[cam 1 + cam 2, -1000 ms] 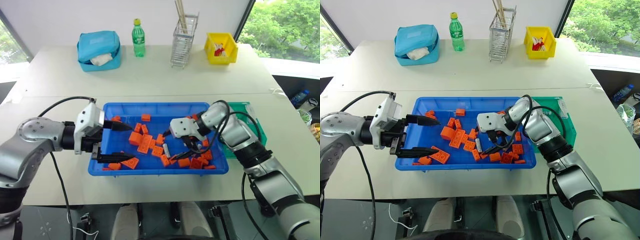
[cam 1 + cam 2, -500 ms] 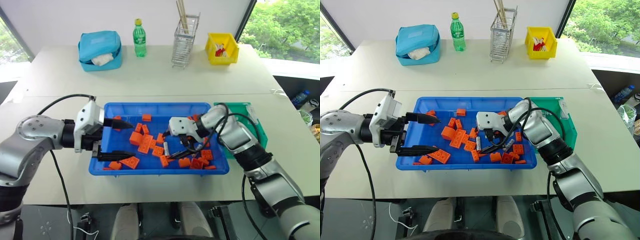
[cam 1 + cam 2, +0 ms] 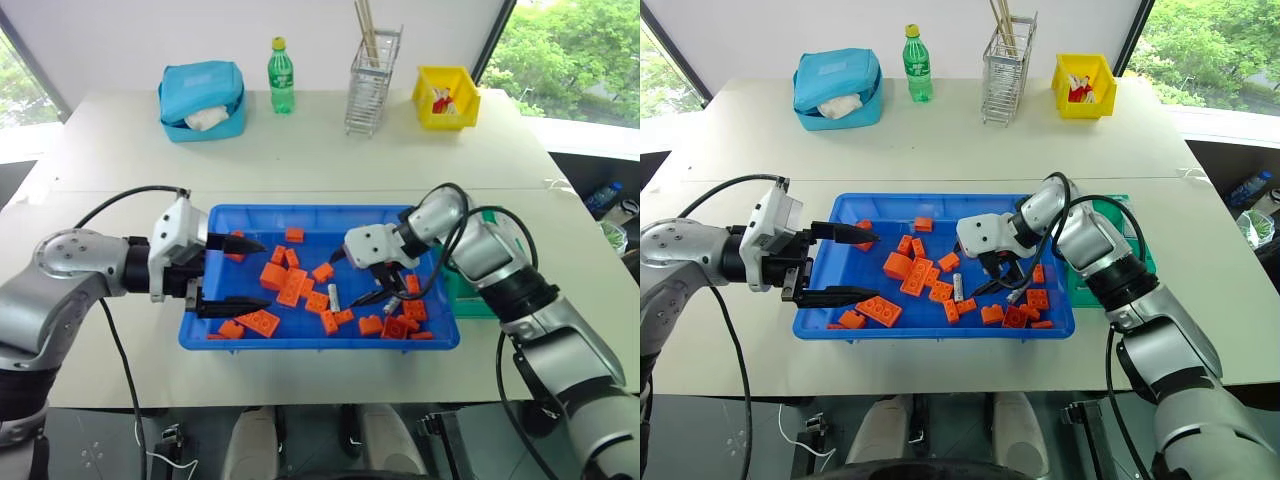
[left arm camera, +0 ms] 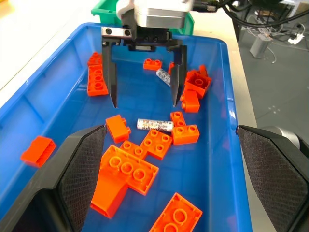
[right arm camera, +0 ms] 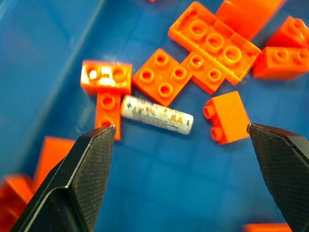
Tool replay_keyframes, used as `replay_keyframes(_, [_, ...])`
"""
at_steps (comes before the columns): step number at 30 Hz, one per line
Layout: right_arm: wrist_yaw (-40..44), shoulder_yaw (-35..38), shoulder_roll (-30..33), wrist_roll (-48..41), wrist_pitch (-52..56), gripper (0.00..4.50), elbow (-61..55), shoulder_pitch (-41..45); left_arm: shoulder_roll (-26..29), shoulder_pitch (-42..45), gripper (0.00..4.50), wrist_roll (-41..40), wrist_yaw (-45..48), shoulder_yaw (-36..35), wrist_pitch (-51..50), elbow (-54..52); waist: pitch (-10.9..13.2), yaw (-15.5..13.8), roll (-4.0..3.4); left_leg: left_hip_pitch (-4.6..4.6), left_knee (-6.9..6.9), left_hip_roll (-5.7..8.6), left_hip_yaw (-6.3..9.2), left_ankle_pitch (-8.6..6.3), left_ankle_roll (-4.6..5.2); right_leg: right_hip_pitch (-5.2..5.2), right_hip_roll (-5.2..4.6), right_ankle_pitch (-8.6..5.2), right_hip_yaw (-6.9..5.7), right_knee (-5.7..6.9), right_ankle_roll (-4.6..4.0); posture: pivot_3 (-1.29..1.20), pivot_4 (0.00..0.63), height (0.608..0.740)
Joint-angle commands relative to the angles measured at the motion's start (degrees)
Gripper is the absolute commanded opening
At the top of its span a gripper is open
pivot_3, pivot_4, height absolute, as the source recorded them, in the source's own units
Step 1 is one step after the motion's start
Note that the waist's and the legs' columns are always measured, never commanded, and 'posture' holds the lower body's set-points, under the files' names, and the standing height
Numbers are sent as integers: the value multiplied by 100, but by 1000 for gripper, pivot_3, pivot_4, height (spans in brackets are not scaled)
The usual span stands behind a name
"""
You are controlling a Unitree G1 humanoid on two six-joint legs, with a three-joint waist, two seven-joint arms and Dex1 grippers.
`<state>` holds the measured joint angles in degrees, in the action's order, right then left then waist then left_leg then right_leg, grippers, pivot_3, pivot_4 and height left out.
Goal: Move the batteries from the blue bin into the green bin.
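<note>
- Hovering over the blue bin, right gripper spread, above an AA battery among orange bricks.
- Left gripper spread, empty.

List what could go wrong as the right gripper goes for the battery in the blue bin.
1. The battery lies hemmed in by orange bricks, one touching its end; the open right gripper above it may close on a brick too, or nudge the battery away.
2. It is round and on its side, so it could roll on the blue bin floor if a finger clips it.
3. A second battery lies behind the gripper and could be overlooked.
</note>
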<state>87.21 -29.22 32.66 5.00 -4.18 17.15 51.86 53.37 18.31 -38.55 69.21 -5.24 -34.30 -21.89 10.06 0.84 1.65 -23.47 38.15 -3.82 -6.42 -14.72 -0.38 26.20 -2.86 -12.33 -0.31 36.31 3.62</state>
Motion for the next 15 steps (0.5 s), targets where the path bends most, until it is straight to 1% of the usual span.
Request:
replay_keyframes(1, [163, -169, -185, 217, -1364, 4478, 823, 571, -18, 112, 4500, 19, 8, -32, 127, -36, 0, 9, 0, 0, 0, 0, 0, 0, 0, 1, 0, 0, 0, 0, 0, 0, 150, 736])
replay_keyframes(4, [205, -387, -421, 467, -2379, 4478, 1725, 1018, -44, 103, 4500, 10, -54, -70, 103, -87, 1, 37, -1, 0, -1, -1, 0, 0, 0, 3, 3, 0, 0, 1, 0, 0, 150, 736])
replay_keyframes(8, [354, -554, -648, 617, -3261, 4478, 2586, 1311, -38, -45, 4500, -56, -174, -211, 49, -254, 1, 29, -1, 0, -3, -3, 3, 0, 0, 3, 5, 1, 0, 2, 2, 0, 150, 736])
replay_keyframes(11, [505, -653, -730, 511, -3730, 4478, 2854, 1337, 7, -234, 4500, -107, -255, -385, 9, -378, 1, 14, -1, 0, -2, -3, 1, 1, 0, 1, 1, -3, 0, 2, -5, 0, 150, 736])
replay_keyframes(15, [529, -828, -745, 399, -4033, 4478, 2956, 1272, 66, -451, 4500, -143, -316, -576, 10, -479, 1, 16, -1, 3, 0, -3, 1, 1, -2, -2, -1, -3, 0, 4, -6, 0, 150, 736])
